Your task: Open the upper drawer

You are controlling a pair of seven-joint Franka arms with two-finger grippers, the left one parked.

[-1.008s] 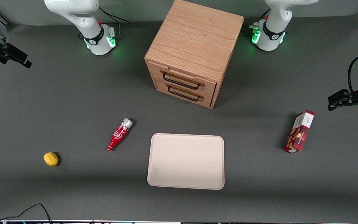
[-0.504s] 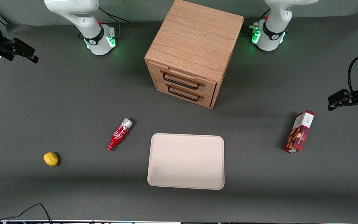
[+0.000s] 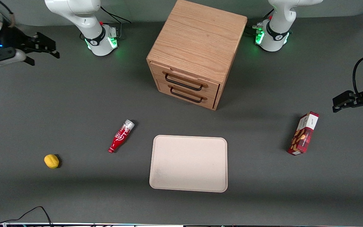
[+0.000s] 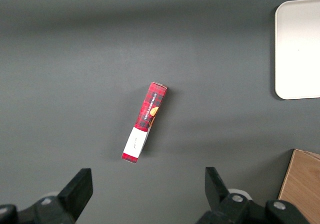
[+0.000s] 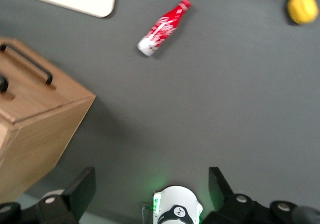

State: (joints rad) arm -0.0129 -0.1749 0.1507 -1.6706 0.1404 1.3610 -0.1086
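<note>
The wooden cabinet [image 3: 197,41] stands in the middle of the table, near the arm bases. Its upper drawer [image 3: 186,78] is shut, with its thin black handle [image 3: 183,83] above the lower drawer's handle [image 3: 186,96]. My right gripper [image 3: 45,58] hangs open and empty high over the working arm's end of the table, well away from the cabinet. In the right wrist view the open gripper [image 5: 151,181] sits above the arm's own base, and a corner of the cabinet [image 5: 40,119] shows with black handles on it.
A cream tray [image 3: 188,163] lies nearer the front camera than the cabinet. A red bottle [image 3: 121,136] lies beside the tray, and a lemon [image 3: 51,161] lies farther toward the working arm's end. A red snack box [image 3: 304,133] lies toward the parked arm's end.
My right gripper has moved in from the table's edge toward the cabinet and shows more fully in the front view. Nothing else has moved.
</note>
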